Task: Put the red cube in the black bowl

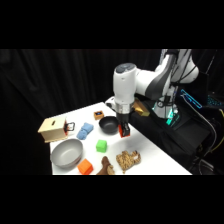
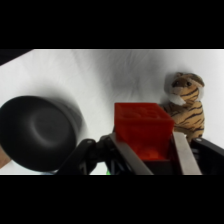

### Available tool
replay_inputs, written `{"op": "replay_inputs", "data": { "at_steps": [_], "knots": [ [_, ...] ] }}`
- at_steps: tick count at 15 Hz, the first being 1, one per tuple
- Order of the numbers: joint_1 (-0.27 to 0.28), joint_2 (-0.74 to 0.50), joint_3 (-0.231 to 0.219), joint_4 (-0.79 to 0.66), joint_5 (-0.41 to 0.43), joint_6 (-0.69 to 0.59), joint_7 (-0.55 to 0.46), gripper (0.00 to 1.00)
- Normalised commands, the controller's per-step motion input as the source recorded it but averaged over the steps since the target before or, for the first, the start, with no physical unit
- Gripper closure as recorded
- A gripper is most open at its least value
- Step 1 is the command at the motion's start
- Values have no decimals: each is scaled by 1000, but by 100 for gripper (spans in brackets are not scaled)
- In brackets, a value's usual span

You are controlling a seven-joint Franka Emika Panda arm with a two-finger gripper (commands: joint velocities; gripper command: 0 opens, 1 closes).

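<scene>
The gripper (image 2: pixel 150 150) squeezes the red cube (image 2: pixel 144 127) tight between its two fingers and holds it up off the white table (image 2: pixel 115 75). The black bowl (image 2: pixel 37 130) sits close beside it. A toy tiger (image 2: pixel 186 105) is on the other side.

White table (image 1: pixel 155 157): black bowl (image 1: pixel 108 124), grey bowl (image 1: pixel 66 153), green cube (image 1: pixel 101 146), tiger toy (image 1: pixel 128 160).

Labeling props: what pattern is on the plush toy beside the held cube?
Tiger stripes: dark bands on tan and white fur. The plush toy shows best in the wrist view.
</scene>
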Motion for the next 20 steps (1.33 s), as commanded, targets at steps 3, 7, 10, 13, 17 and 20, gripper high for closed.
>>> {"op": "replay_inputs", "data": {
  "at_steps": [3,7,10,13,17,20],
  "knots": [
    [-324,-145,135,122,-4,-231,-252,72],
    [-284,-185,49,54,7,-182,-255,72],
    [-240,-174,-8,34,29,-152,-250,72],
    [-197,-160,-36,10,56,-124,-240,72],
    [-157,-150,-48,-41,90,-49,-244,72],
    [-125,-114,-46,-111,103,84,-259,72]
  ]
}}
